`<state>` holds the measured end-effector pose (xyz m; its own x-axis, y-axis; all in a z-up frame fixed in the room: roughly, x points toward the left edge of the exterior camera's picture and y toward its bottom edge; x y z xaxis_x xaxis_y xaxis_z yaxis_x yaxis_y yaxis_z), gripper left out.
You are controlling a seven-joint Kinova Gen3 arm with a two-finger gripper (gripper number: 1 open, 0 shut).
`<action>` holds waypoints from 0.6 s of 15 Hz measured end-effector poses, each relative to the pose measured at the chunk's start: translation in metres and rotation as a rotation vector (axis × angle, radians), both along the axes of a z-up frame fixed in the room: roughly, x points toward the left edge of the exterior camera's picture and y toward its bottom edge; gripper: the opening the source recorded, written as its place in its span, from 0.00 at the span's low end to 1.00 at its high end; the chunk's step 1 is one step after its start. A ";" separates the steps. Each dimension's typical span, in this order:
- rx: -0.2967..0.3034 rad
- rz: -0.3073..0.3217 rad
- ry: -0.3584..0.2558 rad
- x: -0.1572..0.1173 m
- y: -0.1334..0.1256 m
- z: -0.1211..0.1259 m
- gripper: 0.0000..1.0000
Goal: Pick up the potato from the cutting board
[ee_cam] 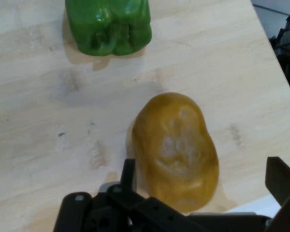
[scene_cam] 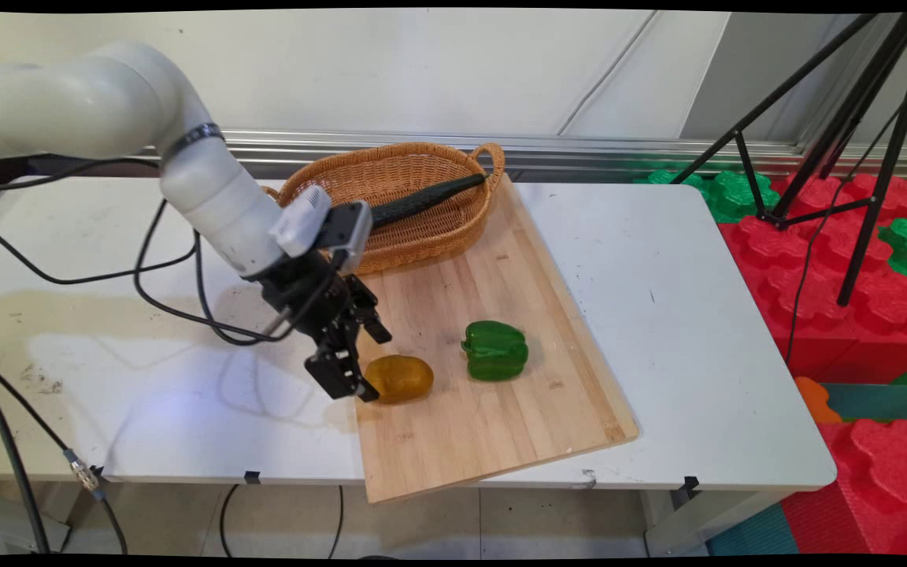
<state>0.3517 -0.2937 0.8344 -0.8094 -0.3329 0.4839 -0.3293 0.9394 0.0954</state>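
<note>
Claw (scene_cam: 365,366) low over board's (scene_cam: 493,425) left edge, fingers apart w/ potato (scene_cam: 399,377) between them, not clamped. Green pepper (scene_cam: 495,350) just beyond potato, on same board. Further off behind claw: basket (scene_cam: 390,177) w/ dark long item (scene_cam: 426,199) inside.

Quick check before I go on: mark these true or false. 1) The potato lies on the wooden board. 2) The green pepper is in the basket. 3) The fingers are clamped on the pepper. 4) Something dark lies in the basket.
1) True: the brownish-yellow potato rests on the light wooden cutting board.
2) False: the glossy green bell pepper lies on the board, beside the potato.
3) False: the black two-finger gripper is open around the potato, apart from the pepper.
4) True: a long dark object lies in the woven wicker basket.
</note>
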 end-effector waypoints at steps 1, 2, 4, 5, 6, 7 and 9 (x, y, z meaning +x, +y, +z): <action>0.000 0.000 -0.005 -0.003 -0.001 -0.003 1.00; 0.000 0.000 -0.013 -0.007 -0.002 -0.009 1.00; -0.001 -0.001 -0.027 -0.014 -0.005 -0.018 1.00; -0.002 -0.001 -0.032 -0.017 -0.005 -0.022 1.00; -0.003 -0.001 -0.037 -0.020 -0.006 -0.026 1.00; -0.005 -0.002 -0.042 -0.023 -0.007 -0.029 1.00; -0.008 -0.001 -0.047 -0.026 -0.008 -0.033 1.00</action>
<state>0.3254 -0.3018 0.8011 -0.8319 -0.3279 0.4476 -0.3319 0.9405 0.0721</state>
